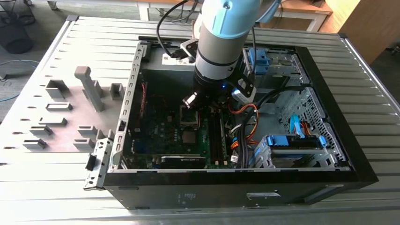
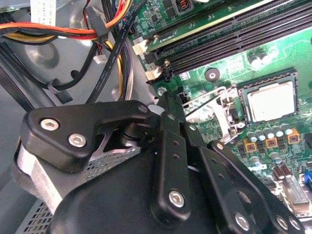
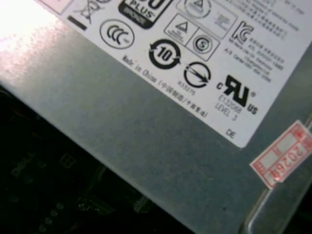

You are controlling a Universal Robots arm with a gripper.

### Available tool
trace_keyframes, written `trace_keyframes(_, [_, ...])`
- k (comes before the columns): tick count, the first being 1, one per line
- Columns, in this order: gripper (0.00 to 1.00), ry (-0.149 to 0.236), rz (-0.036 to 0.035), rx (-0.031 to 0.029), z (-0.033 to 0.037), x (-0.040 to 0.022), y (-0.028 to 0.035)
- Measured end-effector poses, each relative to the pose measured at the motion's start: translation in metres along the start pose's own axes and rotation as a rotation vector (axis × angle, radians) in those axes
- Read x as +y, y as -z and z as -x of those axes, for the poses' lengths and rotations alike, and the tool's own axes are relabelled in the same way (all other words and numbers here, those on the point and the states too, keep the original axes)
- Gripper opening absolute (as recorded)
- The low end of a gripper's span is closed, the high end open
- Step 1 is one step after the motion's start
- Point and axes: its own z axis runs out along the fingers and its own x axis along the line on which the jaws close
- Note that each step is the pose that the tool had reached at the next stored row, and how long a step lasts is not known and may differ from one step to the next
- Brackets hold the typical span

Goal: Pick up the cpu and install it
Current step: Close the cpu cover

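The pincer point(image 2: 169, 122) is hanging inside the computer case point(image 1: 218, 190), near the cpu point(image 2: 270, 101), which is lying in its socket; it is closed, holding nothing.

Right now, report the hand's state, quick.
The hand: closed, holding nothing.
The cpu lies in the socket, apart from the hand.

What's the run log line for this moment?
arm: reaching inside the open computer case, over the board | chip: lying flat in its socket, clear of the arm
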Motion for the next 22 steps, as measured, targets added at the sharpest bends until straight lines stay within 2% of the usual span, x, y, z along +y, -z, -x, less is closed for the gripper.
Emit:
trace_keyframes(9, [0.11,0.001,0.0179,-0.0128,0.0003,0.0007,0.0044])
trace_keyframes(15, [0.11,0.005,0.0248,-0.0167,-0.0002,0.0007,0.0031])
trace_keyframes(19, [0.11,0.011,0.0271,-0.0169,-0.0005,0.0005,0.0015])
trace_keyframes(22, [0.11,0.017,0.0325,-0.0198,-0.0004,0.0004,0.0005])
